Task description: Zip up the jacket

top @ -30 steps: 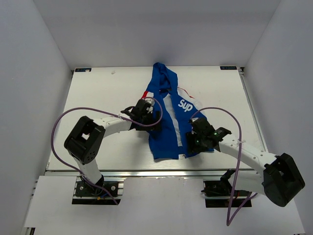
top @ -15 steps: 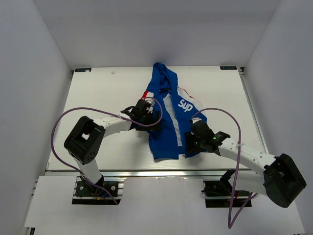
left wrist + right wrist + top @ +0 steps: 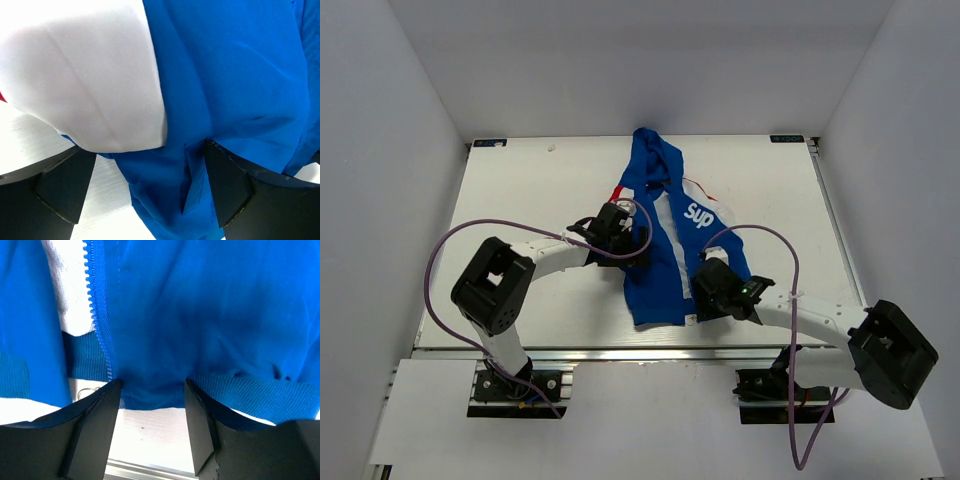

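Jacket [image 3: 655,285] lies unzipped mid-worktop [image 3: 520,190], hood toward the far edge, white lining [image 3: 90,85] showing. Only the right wrist view shows the zipper teeth [image 3: 97,315] and ribbed hem [image 3: 240,390], which sits between the part-spread right gripper [image 3: 150,410], not pinched. Left gripper [image 3: 147,190] gapes fully, straddling blue fabric beside the lining.

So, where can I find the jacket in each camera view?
Top external: the jacket, middle of the table, hood far.
Left wrist: fills the frame, blue with a white panel.
Right wrist: fills the upper frame; zipper teeth left, ribbed hem low.
Shared landmark: the white table beneath its edge.
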Controlling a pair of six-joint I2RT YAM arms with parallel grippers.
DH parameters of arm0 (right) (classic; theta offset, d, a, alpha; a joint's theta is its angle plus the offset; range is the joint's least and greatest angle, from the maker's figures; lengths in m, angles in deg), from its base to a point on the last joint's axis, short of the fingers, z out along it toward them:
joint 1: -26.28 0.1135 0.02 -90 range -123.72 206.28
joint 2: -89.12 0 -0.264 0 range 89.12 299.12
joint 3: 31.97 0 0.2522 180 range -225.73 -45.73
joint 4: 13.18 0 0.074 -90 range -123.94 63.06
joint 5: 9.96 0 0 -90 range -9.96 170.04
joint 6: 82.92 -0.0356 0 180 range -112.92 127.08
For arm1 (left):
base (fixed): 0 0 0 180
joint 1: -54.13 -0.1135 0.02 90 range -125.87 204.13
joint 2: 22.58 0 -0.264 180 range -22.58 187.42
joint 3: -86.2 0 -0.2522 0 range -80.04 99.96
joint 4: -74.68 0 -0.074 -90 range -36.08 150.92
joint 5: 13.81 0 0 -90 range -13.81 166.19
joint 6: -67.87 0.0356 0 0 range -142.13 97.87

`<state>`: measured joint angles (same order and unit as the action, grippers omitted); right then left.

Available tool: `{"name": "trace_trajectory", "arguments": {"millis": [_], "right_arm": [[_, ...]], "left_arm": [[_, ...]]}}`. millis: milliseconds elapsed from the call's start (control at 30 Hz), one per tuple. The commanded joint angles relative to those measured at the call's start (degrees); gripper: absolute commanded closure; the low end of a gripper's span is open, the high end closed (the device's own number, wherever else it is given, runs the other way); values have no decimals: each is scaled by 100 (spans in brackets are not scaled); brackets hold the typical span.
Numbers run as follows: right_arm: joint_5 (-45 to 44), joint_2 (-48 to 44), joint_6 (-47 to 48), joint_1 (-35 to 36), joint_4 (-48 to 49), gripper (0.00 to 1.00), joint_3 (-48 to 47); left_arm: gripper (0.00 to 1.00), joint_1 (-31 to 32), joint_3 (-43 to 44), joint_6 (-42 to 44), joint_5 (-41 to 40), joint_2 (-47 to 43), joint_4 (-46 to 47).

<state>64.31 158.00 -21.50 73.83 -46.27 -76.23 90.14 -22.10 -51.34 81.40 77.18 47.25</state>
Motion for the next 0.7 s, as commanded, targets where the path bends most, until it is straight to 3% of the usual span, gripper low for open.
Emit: {"name": "trace_trajectory", "arguments": {"millis": [0, 300, 433, 533, 667], "right_arm": [[-264, 389, -631, 254, -360, 41, 36], [-800, 1258, -1676, 756, -1203, 43, -201], [-923, 1313, -1748, 808, -1301, 68, -255], [-985, 1024, -1591, 817, -1292, 80, -333], [-669, 583, -1212, 817, -1152, 80, -457]], "left_arm": [[2, 11, 60, 74, -3, -212, -83], [2, 11, 122, 82, -126, -238, -171], [2, 11, 175, 82, -205, -230, -232], [2, 11, 183, 82, -222, -221, -232], [2, 11, 183, 56, -293, -212, -259]]}}
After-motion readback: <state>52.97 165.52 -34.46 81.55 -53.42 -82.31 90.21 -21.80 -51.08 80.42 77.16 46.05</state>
